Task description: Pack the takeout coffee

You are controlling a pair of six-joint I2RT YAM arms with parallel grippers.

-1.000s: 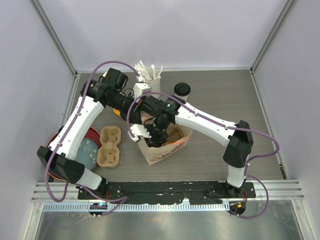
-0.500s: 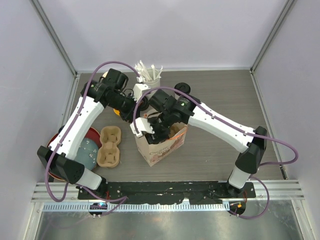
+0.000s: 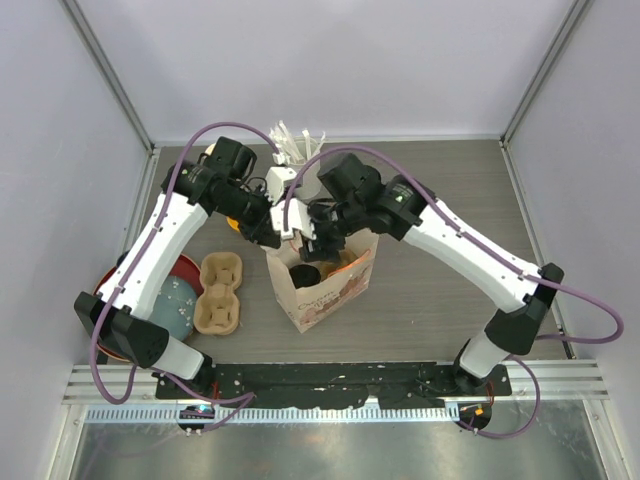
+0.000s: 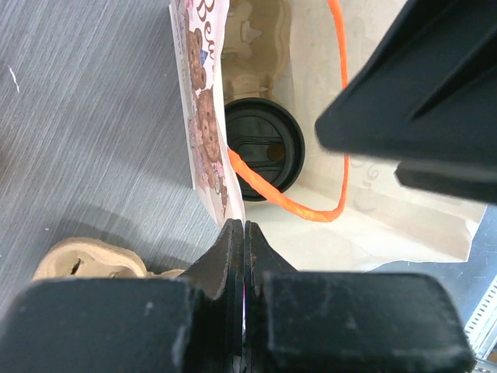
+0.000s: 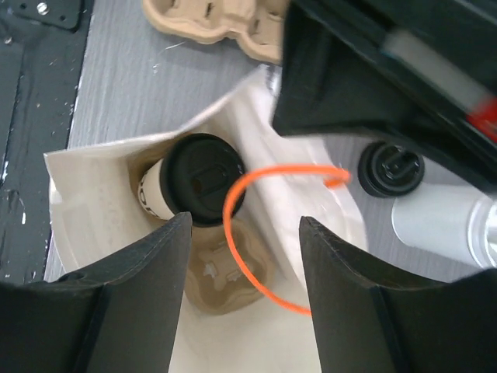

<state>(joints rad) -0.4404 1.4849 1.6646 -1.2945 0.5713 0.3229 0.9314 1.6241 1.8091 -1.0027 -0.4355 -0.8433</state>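
Top view: the paper bag (image 3: pixel 335 292) stands open mid-table, and both arms meet over its mouth. The left gripper (image 3: pixel 272 233) is at the far-left corner of the rim. The right gripper (image 3: pixel 318 240) hangs over the opening. One capped cup (image 3: pixel 305 275) shows as a dark lid inside the bag. A spare tray (image 3: pixel 220 292) lies on the table left of the bag. The jaws are hard to read from here, and no other capped cup shows — the right arm covers that stretch of table.

Left wrist view: the left jaws are clenched on the top edge of the bag's printed wall, holding the mouth open. The cup sits inside, lid up, with the orange handle (image 4: pixel 299 211) looping just beside it.

Right wrist view: the right fingers are spread wide with nothing between them — released. The cup stands below in one socket of a cardboard tray (image 5: pixel 225 276) at the bag's bottom, and the next socket is bare. The handle loop crosses the gap between the fingers. Only this view shows a second black lid (image 5: pixel 390 169) on the table outside the bag; whether a cup is under it cannot be told.

Risk: lifting out, the right gripper could hook the handle loop and drag or tip the bag, cup included. If the left grip lets go early, the wall could sag over the free socket.
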